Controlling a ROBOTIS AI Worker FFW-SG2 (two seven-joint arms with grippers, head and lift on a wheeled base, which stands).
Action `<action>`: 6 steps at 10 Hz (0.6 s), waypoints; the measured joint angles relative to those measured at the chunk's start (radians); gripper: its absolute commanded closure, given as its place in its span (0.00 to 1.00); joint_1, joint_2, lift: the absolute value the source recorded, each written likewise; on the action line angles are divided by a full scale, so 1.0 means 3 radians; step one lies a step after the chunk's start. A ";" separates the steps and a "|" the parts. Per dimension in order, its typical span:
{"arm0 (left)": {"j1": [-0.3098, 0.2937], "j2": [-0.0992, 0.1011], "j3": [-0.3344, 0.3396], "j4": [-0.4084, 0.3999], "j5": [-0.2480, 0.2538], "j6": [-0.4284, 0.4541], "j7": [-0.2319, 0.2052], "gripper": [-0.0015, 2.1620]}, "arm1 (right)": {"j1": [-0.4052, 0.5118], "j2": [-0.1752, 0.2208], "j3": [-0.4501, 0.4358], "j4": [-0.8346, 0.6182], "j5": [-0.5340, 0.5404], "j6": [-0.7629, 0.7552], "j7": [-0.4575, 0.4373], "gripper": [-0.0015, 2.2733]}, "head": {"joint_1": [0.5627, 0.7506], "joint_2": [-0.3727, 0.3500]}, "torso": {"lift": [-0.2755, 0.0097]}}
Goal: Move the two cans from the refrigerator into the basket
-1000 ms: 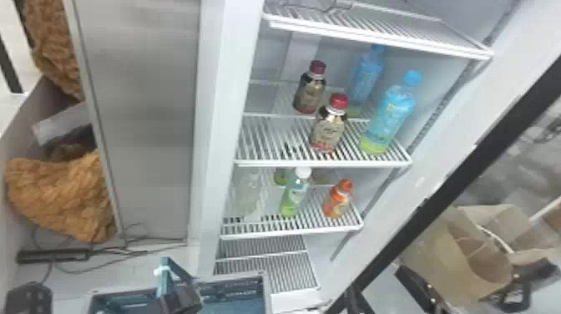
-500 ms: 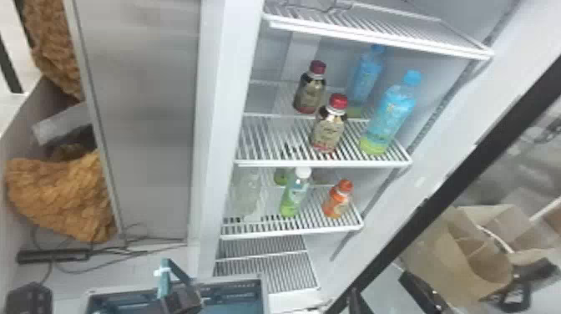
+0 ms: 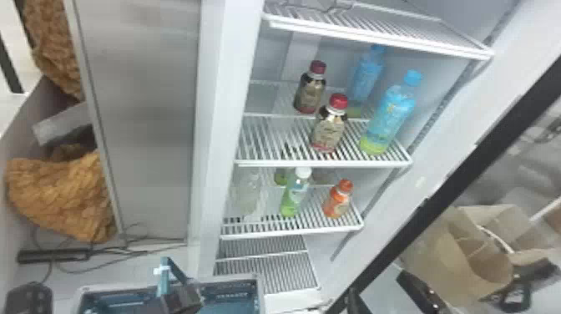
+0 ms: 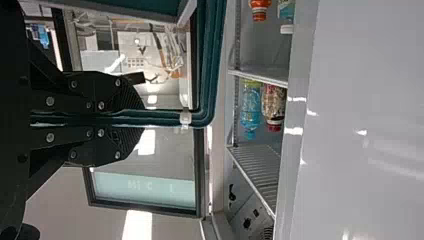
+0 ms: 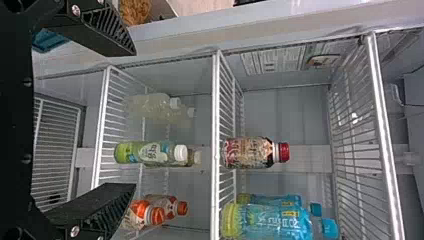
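Low in the head view, my left gripper (image 3: 179, 294) is at the teal basket (image 3: 261, 292). From its wrist, the left gripper (image 4: 135, 117) is shut on the basket's teal handle (image 4: 165, 119). My right gripper (image 3: 379, 284) stands at the head view's bottom edge, right of the lowest shelves. Its own view shows the right gripper (image 5: 135, 120) open, with two spread fingers in front of the refrigerator shelves and nothing gripped. Upright bottles stand inside: orange ones (image 3: 337, 202), a green one (image 3: 294, 196), red-capped ones (image 3: 329, 127) and blue ones (image 3: 390, 117).
White wire shelves (image 3: 321, 163) cross the refrigerator between its side walls. A black door frame (image 3: 442, 175) slants along the right, with paper bags (image 3: 463, 250) beyond. Cables and a black power strip (image 3: 54, 254) lie on the floor at left.
In the head view the basket has shifted slightly left. The right gripper has dropped a little toward the bottom edge. The bottles have stayed put.
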 measured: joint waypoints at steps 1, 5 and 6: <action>0.0000 -0.0001 0.0001 0.0000 0.0001 -0.0004 0.0000 0.55 | -0.0004 0.0000 0.0000 0.0002 0.0007 0.0004 0.0000 0.05 | 0.70 0.03 | 0.86; 0.0000 -0.0011 0.0012 0.0000 0.0002 -0.0008 0.0000 0.55 | -0.0013 0.0000 0.0001 0.0000 0.0023 0.0013 0.0000 0.05 | 0.70 0.03 | 0.86; 0.0002 -0.0014 0.0013 0.0000 0.0002 -0.0008 0.0000 0.55 | -0.0013 0.0000 0.0001 0.0003 0.0016 0.0013 0.0000 0.05 | 0.70 0.03 | 0.86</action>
